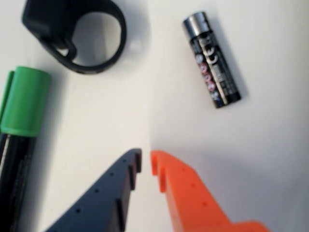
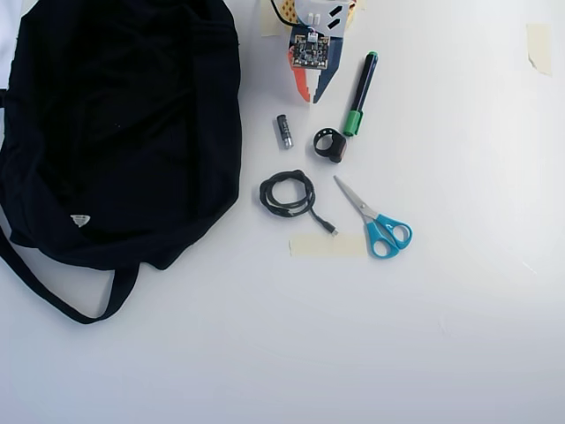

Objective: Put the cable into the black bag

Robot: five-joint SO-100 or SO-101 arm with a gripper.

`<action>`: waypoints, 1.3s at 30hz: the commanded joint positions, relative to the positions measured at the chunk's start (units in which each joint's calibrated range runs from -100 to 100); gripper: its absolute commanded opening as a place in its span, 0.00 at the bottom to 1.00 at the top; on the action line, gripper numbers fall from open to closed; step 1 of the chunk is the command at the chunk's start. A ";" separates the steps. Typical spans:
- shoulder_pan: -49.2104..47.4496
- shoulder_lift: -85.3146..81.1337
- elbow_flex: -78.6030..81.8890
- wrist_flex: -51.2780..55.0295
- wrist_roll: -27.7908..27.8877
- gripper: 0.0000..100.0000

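Observation:
In the overhead view the cable [image 2: 264, 194] lies coiled in a small loop on the white table, its tail ending in a metal plug [image 2: 332, 230]. The black bag [image 2: 115, 132] fills the left side, with its strap [image 2: 53, 300] trailing below it. My gripper [image 2: 310, 95] hangs at the top of that view, above the cable and apart from it. Seen from the wrist, the dark blue and orange fingers of my gripper [image 1: 146, 157] are shut, tips almost touching, with nothing between them. Neither cable nor bag shows in the wrist view.
A battery [image 1: 211, 59] [image 2: 284, 131] and a black looped strap lie between gripper and cable, and a green-capped marker [image 1: 21, 101] [image 2: 361, 93] lies right of the gripper in the overhead view. Blue-handled scissors [image 2: 366, 212] and a tape strip [image 2: 327, 246] lie right of and below the cable.

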 commanded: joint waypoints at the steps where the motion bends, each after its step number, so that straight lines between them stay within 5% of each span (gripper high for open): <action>1: -0.30 -1.00 1.25 3.01 0.18 0.02; 12: -2.17 -0.75 -0.46 -3.11 0.18 0.02; 32: -8.01 41.41 -18.79 -78.82 -0.39 0.02; 39: -7.41 60.17 -38.02 -87.95 -0.24 0.02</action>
